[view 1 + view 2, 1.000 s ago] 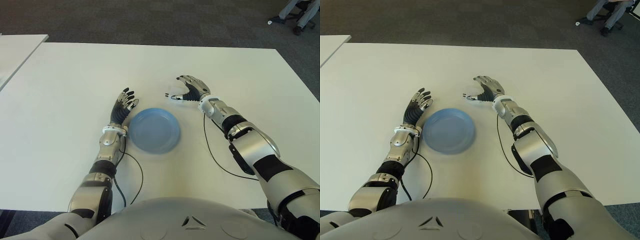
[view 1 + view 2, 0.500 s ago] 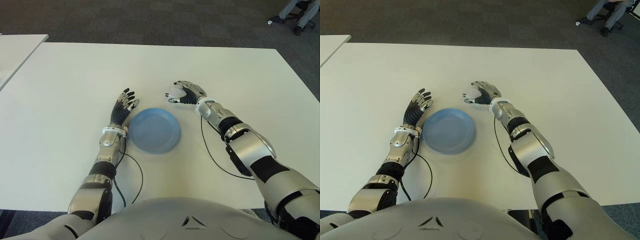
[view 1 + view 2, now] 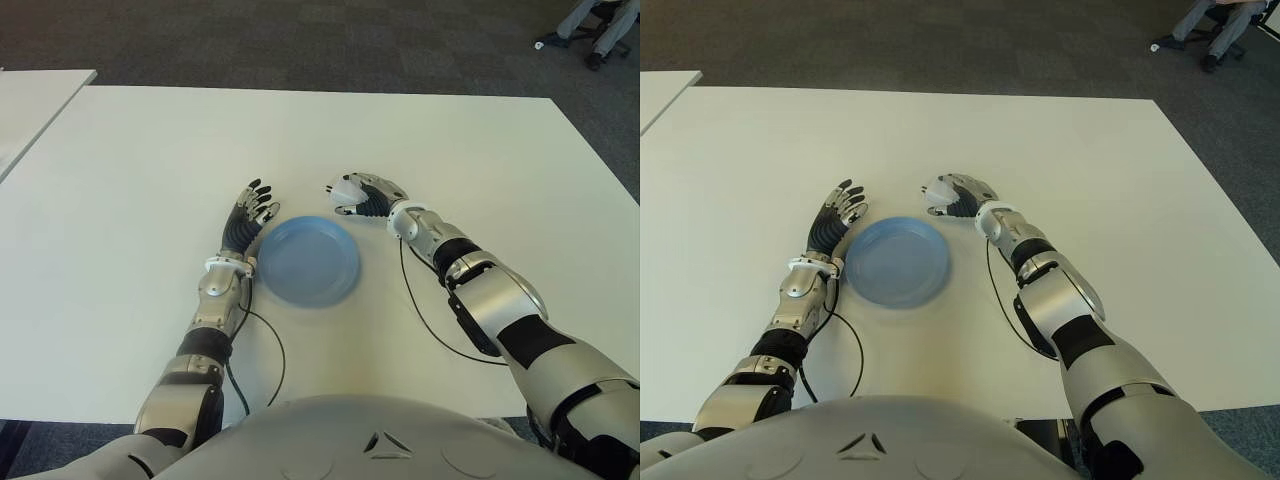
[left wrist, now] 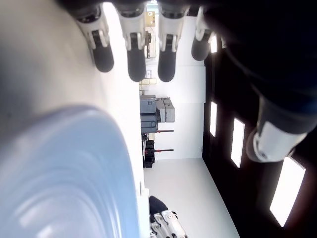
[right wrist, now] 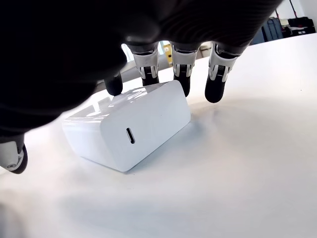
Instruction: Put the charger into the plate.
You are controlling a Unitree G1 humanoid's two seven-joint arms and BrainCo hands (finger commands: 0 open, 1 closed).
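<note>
The white charger point(image 5: 131, 129) lies flat on the white table point(image 3: 140, 150), just beyond the right rim of the blue plate point(image 3: 305, 262). My right hand point(image 3: 352, 194) is around it, still open. Its fingertips point(image 5: 181, 74) hang along the block's far edge and the thumb shows off to one side. From the eye views much of the white charger point(image 3: 344, 186) and its two prongs show beside that hand. The plate holds nothing. My left hand point(image 3: 250, 212) shows beside the plate's left rim, fingers straight and spread.
Black cables point(image 3: 425, 310) trail from both wrists across the table towards me. A second white table point(image 3: 40, 90) stands off to the left. An office chair base point(image 3: 600, 45) is on the carpet at the far right.
The right hand has slid slightly left and down over the charger, and its fingers have stayed open. The left hand and plate have not moved.
</note>
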